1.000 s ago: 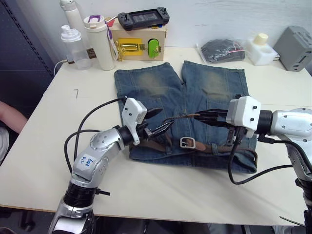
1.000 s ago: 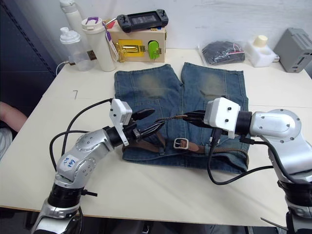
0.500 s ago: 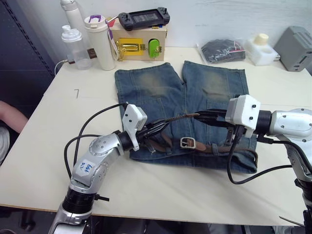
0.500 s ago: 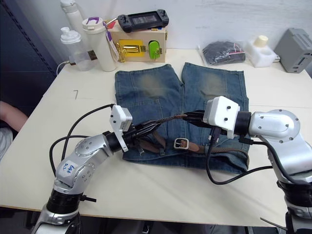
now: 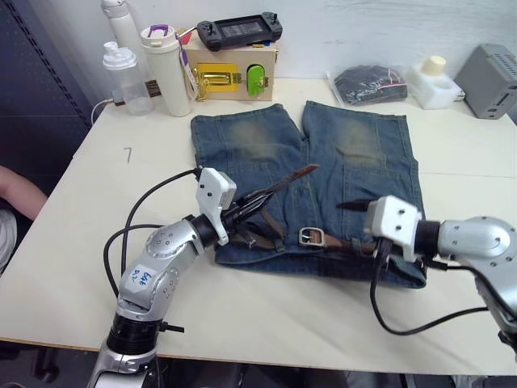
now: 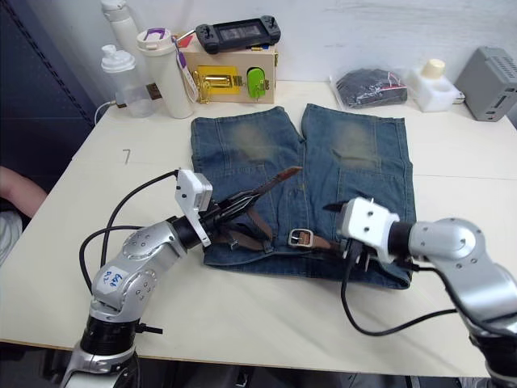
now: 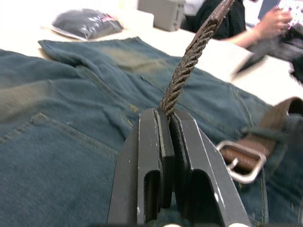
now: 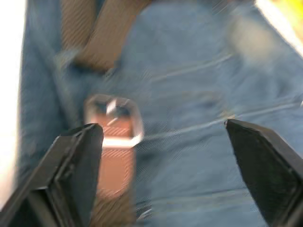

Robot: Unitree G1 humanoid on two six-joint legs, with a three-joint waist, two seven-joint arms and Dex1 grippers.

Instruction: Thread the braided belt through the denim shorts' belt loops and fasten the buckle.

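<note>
Left pincer (image 7: 168, 118) clamping braided belt (image 7: 189, 59), buckle (image 8: 113, 120) blurred, shorts' waistband partly hidden.

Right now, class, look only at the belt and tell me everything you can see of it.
The belt is a narrow, dark brown braided strap with a smooth, lighter brown tip and a silver buckle. Most of it lies along the waistband of the denim shorts, the buckle resting flat near the middle. The tip end rises off the cloth at a slant, pinched in the shut left gripper. The open right gripper hangs over the buckle without touching it.
</note>
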